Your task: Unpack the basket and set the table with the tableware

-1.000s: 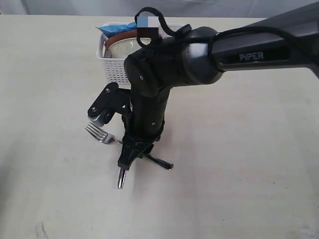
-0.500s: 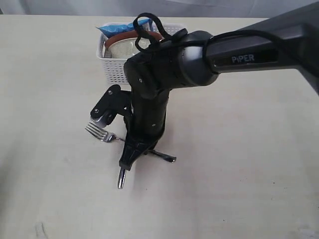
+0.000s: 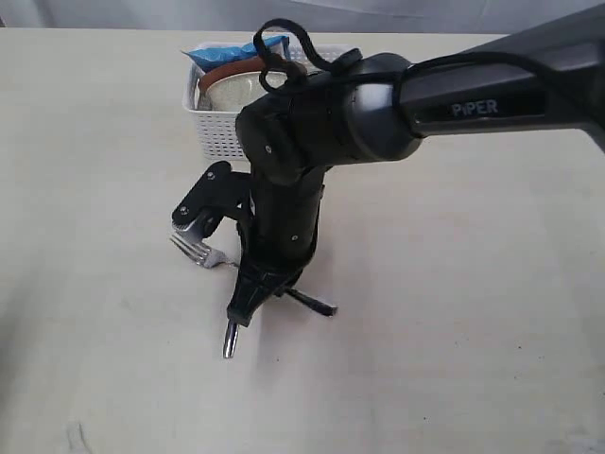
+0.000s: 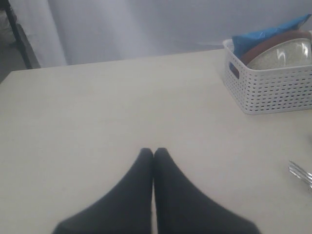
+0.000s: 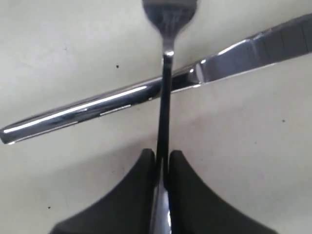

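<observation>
The fork [image 5: 169, 17] lies handle-first in the claw [image 5: 162, 157], crossing over the knife [image 5: 97, 105] just ahead of it. Well behind the claw, the basket [image 3: 219, 132] stands on the table [image 3: 454, 303], holding bowl [image 3: 232, 93], plate [image 3: 227, 72] and packet [image 3: 219, 52].

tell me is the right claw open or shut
Shut on the fork: the right claw pinches its handle, which crosses the knife.

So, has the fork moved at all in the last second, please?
Yes, slightly: the fork has shifted rightward in the exterior view, judged against the basket, with the right gripper shut on it.
</observation>
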Robot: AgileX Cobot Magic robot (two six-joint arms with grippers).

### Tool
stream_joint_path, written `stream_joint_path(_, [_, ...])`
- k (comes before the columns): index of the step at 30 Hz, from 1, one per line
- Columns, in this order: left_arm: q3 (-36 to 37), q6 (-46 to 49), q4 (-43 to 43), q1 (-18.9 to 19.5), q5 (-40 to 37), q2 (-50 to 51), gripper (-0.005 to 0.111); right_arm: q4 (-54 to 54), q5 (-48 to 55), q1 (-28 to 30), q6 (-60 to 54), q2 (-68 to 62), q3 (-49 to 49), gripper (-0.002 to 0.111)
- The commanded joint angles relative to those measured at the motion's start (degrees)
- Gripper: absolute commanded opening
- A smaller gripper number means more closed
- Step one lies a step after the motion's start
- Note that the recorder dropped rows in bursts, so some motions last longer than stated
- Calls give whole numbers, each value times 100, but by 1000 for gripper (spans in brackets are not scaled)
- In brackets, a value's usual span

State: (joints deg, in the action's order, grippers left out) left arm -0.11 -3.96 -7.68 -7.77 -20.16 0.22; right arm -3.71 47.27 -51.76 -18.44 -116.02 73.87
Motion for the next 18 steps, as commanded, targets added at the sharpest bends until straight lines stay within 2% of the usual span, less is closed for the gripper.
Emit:
stream_joint_path(1, [11,7,2,-19,52,-22,0,-22,-29,17,103,445,3,0])
stream_joint_path(6, [11,7,2,-19,52,-22,0,287,-45,32,966,693,3,0])
stream_joint_path(11, [11,7,2,-19,52,-22,0,798,250,32,2395,732,3,0])
stream_joint_path(14, [11,7,2,-19,52,-22,0,1458,598,32,3577,732,3,0])
stream_joint_path(18, [11,7,2,-19,52,-22,0,1430,752,32,4479,685,3,0])
